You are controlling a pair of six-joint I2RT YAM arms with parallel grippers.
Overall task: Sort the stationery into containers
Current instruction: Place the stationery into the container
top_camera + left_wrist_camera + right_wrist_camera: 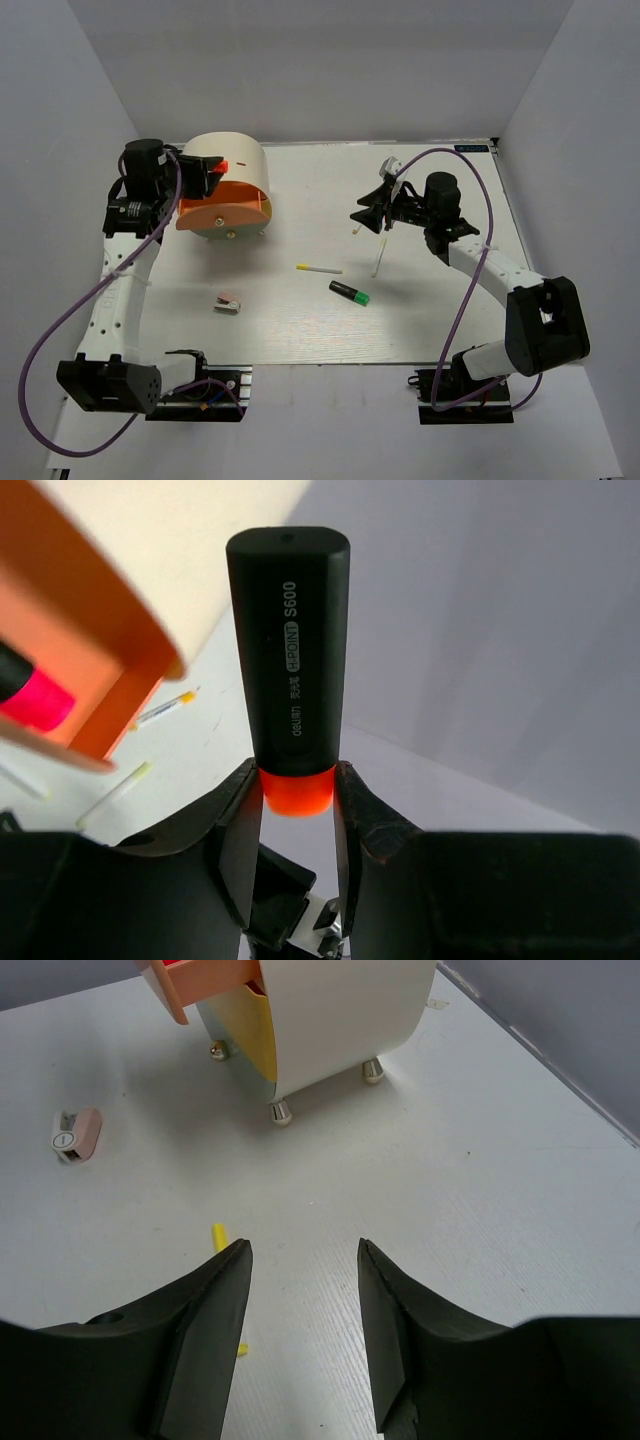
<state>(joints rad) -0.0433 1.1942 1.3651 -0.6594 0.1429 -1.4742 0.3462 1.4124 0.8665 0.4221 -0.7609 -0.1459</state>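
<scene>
My left gripper (pixel 205 175) is shut on a black marker with an orange end (pixel 290 660), holding it by the orange end beside the cream half-cylinder box (pixel 232 160). An orange drawer (pixel 90 670) stands open with a pink-ended marker (pixel 35 700) in it. My right gripper (pixel 370 205) is open and empty above the table at the right (pixel 305 1250). A green-ended marker (pixel 350 293), a white-and-yellow pen (pixel 318 268), a second pen (pixel 380 258) and the grey-and-pink sharpener (pixel 227 303) lie on the table.
The box (pixel 340 1010) stands on small metal feet at the table's far left. Grey walls close in the table at the back and both sides. A yellow pen end (pixel 219 1236) shows beside my right gripper's left finger.
</scene>
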